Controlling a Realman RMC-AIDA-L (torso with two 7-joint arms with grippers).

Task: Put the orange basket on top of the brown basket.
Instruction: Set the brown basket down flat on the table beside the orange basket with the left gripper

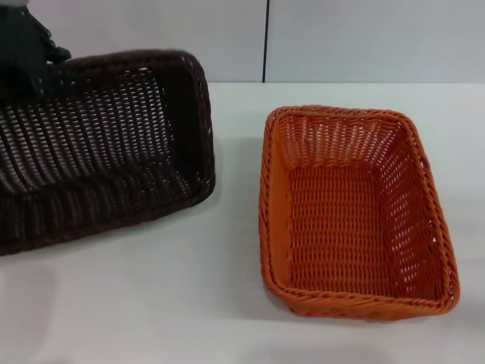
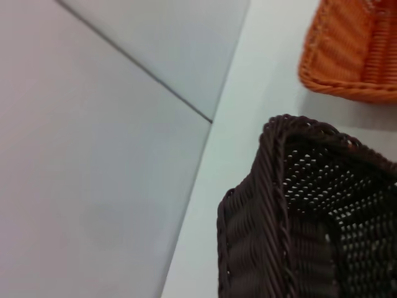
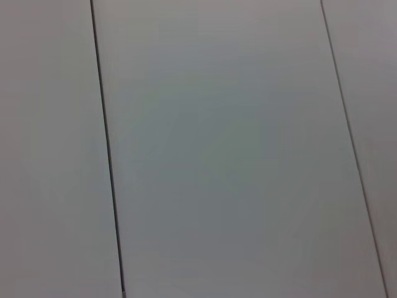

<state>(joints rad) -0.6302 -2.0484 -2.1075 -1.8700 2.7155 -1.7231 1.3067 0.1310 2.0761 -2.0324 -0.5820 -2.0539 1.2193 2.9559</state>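
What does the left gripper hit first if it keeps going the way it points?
Probably the brown basket: the left gripper is already at its far rim, and the basket sits tilted. Contact depth is unclear.

gap: bare table (image 1: 235, 227) between brown basket (image 1: 114, 159) and orange basket (image 1: 356, 212)

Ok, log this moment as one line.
left tool: on brown basket far rim, basket tilted | orange basket: flat on table, apart | right tool: unseen

White table (image 1: 227, 303) w/ pale grey panelled wall (image 1: 364, 38) behind (thin dark seams btwn panels), soft even light.
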